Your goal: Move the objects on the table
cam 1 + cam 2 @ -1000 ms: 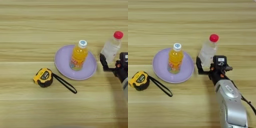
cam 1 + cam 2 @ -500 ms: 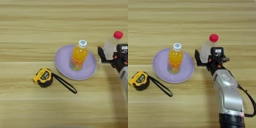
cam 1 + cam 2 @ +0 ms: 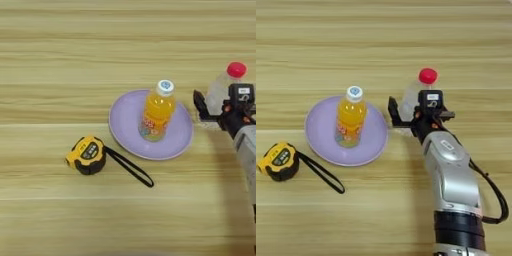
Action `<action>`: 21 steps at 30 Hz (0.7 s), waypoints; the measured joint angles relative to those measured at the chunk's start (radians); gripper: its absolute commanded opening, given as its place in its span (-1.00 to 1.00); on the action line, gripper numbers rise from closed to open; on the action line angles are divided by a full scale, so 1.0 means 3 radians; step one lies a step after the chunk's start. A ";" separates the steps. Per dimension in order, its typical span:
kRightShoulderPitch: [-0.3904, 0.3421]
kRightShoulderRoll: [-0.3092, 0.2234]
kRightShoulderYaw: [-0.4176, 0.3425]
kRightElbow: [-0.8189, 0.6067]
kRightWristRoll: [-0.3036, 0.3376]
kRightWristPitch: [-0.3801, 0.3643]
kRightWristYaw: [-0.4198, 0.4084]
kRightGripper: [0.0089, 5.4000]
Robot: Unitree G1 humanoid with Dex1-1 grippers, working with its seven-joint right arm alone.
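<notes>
Forearm (image 3: 453,180), silver, rises from bottom edge right of centre, tilts slightly left toward upper centre. Gripper (image 3: 406,112) at its tip: black fingers apart, straddling lower body of clear bottle w/ red cap (image 3: 418,90); contact can't be told. Orange-juice bottle (image 3: 350,117) upright on purple plate (image 3: 321,145), centre-left. Tape measure (image 3: 278,161) w/ black strap at lower left, on wooden table (image 3: 381,45).

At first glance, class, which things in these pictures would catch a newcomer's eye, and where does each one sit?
The orange-juice bottle stands upright on a lilac plate at the table's middle. To its right, the silver arm's end effector reaches around the base of the clear bottle with the red cap. A yellow-black tape measure lies left of the plate, strap trailing.
</notes>
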 measured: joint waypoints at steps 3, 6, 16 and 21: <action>-0.0027 -0.0002 -0.0025 0.0107 -0.0007 -0.0057 -0.0007 0.98; -0.0039 -0.0003 -0.0030 0.0134 -0.0008 -0.0069 -0.0012 0.95; -0.0073 -0.0003 -0.0034 0.0142 -0.0007 -0.0081 -0.0014 0.60; -0.0073 -0.0003 -0.0036 0.0143 -0.0007 -0.0081 -0.0013 0.40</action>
